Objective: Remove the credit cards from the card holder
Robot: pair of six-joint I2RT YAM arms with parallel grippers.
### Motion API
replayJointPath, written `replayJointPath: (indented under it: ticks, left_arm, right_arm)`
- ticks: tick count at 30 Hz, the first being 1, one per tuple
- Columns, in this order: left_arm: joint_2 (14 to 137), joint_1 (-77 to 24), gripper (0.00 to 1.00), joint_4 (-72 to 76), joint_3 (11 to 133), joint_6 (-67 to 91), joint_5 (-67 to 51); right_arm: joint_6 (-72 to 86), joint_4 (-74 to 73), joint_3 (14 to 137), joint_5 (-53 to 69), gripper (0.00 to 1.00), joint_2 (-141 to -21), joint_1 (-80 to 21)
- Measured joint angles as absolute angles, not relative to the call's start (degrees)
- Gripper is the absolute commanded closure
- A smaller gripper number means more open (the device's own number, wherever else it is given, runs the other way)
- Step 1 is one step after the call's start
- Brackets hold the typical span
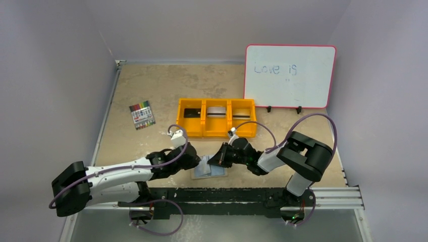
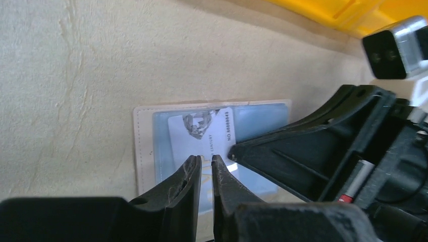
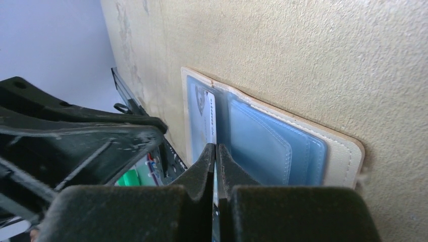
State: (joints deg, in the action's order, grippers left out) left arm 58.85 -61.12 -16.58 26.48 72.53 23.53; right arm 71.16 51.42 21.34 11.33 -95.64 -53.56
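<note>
Left arm: stretched low from its base toward the middle of the surface (image 1: 151,85), forearm almost level. Left hand (image 2: 206,171): fingers parted by a narrow slit, tips down at the near edge of a white card (image 2: 204,132). I see nothing pinched between them.

Card holder (image 1: 211,172): lies open and flat, blue panels up, close to the front edge of the surface. It sits in front of the orange tray (image 1: 217,132) and between the two hands. The card sits in a clear pocket of one panel. The other panel shows stacked blue pockets; I cannot see what they hold.

Handling, my judgement: the holder looks light, thin and soft, so it will probably slide or lift with the card unless pinned. The card should be stiff, thin and slick. I would take it at whichever edge stands free of the pocket and draw it along the pocket, not upward.

Right arm: elbow raised and folded, wrist dropped toward the left. Right hand (image 3: 216,157): fingers pressed together, tips planted by the fold beside the card, the card's edge between them. It appears placed to draw the card out.
</note>
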Motion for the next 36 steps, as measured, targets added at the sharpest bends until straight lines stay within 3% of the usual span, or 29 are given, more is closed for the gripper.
replayJointPath:
  ticks: [6, 21, 33, 36]
  left_arm:
    - [65.98, -61.12, 1.0, -15.44, 25.5, 74.72, 21.47]
    - [66.81, -61.12, 1.0, -13.78, 24.51, 79.35, 22.17]
    - [66.76, -61.12, 1.0, -13.5, 24.43, 79.31, 22.17]
    - [66.76, -61.12, 1.0, -13.5, 24.43, 79.31, 22.17]
  right_arm:
    - [71.16, 50.85, 21.34, 11.05, 1.0, -95.37, -53.56]
    - [70.28, 41.82, 21.39, 7.62, 0.99, -88.29, -53.56]
    - [70.43, 51.16, 21.28, 11.68, 0.81, -95.55, -53.56]
    - [70.54, 52.8, 21.23, 12.36, 0.96, -95.68, -53.56]
